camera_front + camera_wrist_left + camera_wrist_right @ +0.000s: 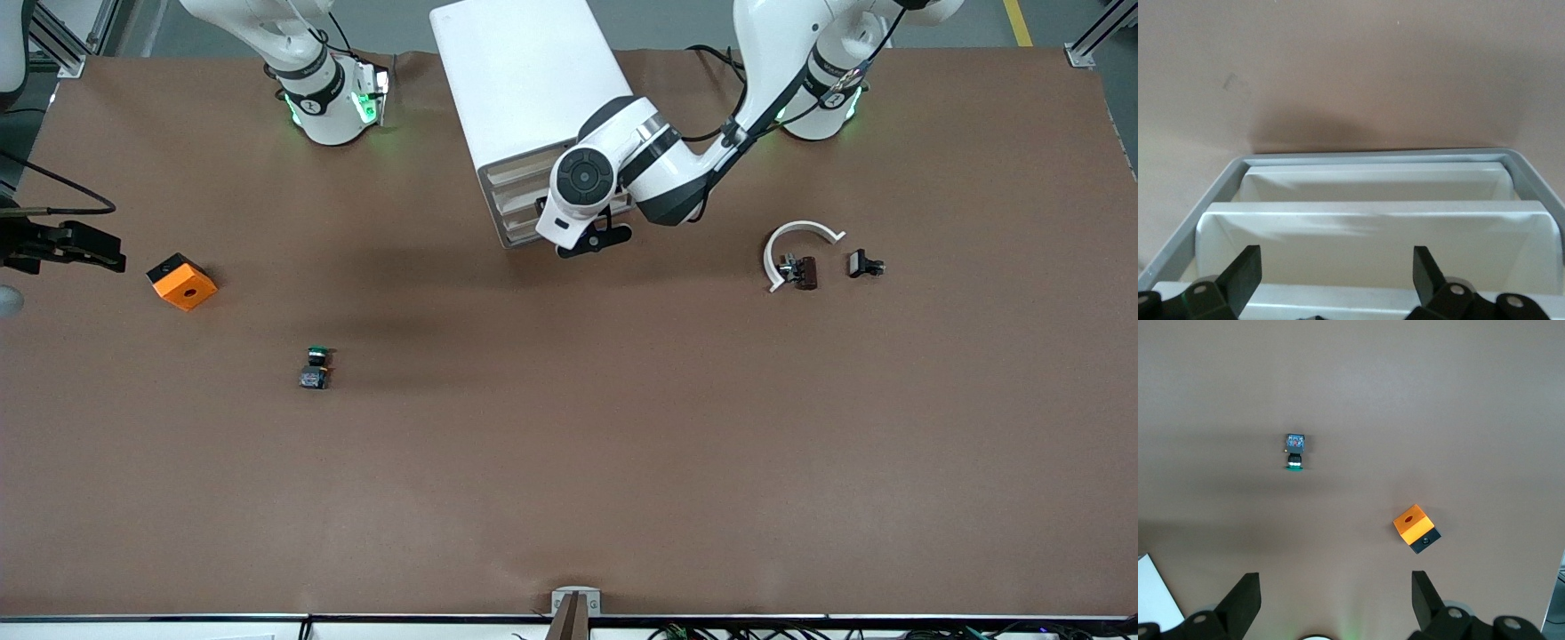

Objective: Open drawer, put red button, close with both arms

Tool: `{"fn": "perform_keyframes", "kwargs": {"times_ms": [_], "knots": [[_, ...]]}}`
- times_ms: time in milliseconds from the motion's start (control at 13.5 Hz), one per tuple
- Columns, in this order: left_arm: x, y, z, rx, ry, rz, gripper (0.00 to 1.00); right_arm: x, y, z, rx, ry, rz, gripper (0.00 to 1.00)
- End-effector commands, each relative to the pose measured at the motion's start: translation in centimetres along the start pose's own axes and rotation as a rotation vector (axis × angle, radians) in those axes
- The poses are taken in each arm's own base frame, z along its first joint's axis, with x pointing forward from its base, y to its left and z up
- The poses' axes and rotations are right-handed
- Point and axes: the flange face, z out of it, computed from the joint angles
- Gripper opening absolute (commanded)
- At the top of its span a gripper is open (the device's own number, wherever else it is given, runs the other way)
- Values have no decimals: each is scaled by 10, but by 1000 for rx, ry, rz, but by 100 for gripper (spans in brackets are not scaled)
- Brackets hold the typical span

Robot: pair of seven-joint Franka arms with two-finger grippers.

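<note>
The white cabinet point(524, 80) stands between the arm bases, its stacked drawer fronts point(509, 203) facing the front camera and all looking shut. My left gripper point(594, 241) hangs right in front of them, open and empty. In the left wrist view its open gripper point(1336, 260) is over a white drawer front point(1378, 237) in the grey frame point(1205, 213). No clear red cap shows. A small part with a silvery end and a dark red-brown block point(799, 271) lies by a white C-shaped ring point(794, 238); I cannot tell whether it is the red button. My right gripper point(1336, 583) is open, high over the table.
A green-capped button point(314, 367) point(1295, 451) and an orange cube point(181, 282) point(1415, 528) lie toward the right arm's end. A small black part point(864, 264) lies beside the ring. My black right gripper juts in at the right arm's end.
</note>
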Motion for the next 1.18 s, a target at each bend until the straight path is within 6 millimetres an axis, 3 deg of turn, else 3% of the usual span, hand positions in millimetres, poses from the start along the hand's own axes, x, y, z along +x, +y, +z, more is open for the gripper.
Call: {"fn": "perform_keyframes", "kwargs": {"times_ms": [0,148,296,444,739,887,1109], "knots": [[0,2,-3,-13,-30,-16,100,-8,3,-1,7,-43,8,100],[14,-2,-19,-35,-6,-30,100,-11,6,-1,10,-54,14,100],[61,-16,-63,-101,48,-94,100,-15,11,0,63,-69,20,100],[99,-40,-117,-135,126,-140,100,-23,31,-5,126,-51,35,100],[181,-137,-237,-199,283,-290,100,-30,30,-5,109,-95,38,100],[211,-199,-279,-227,353,-357,100,-39,34,-18,77,-64,55,100],[234,-281,-326,-224,442,-309,100,-45,39,-27,74,-25,66,100]]}}
